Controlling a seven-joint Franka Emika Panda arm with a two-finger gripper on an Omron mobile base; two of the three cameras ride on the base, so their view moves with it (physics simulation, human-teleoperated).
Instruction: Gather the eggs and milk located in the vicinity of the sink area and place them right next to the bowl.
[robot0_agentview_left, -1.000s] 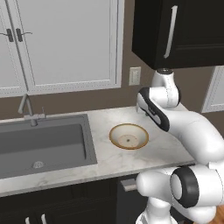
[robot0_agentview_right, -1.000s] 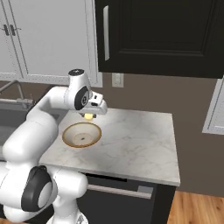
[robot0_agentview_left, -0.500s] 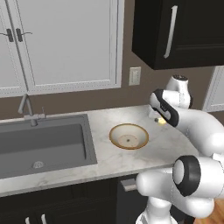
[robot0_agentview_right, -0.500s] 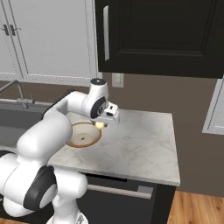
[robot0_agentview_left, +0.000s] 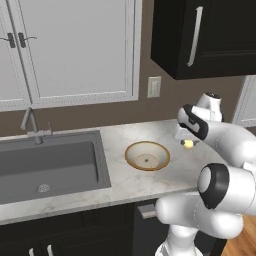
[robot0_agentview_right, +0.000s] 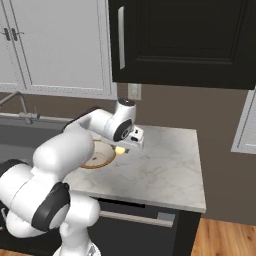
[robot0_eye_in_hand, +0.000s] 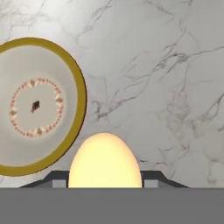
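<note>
Claw (robot0_agentview_left: 188, 143) holds the egg (robot0_agentview_left: 188, 144), pale yellow, pinched between its fingers above the marble bench (robot0_agentview_right: 165, 165). Bowl (robot0_agentview_left: 147, 155) sits just beside, toward the sink (robot0_agentview_left: 47, 165). Whether the egg touches the bench is unclear. No readable writing.

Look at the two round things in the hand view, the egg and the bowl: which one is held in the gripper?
The egg, small, pale yellow and plain, sits in the gripper above the marble counter. The bowl, wide and gold-rimmed, rests on the counter beside it, untouched.
</note>
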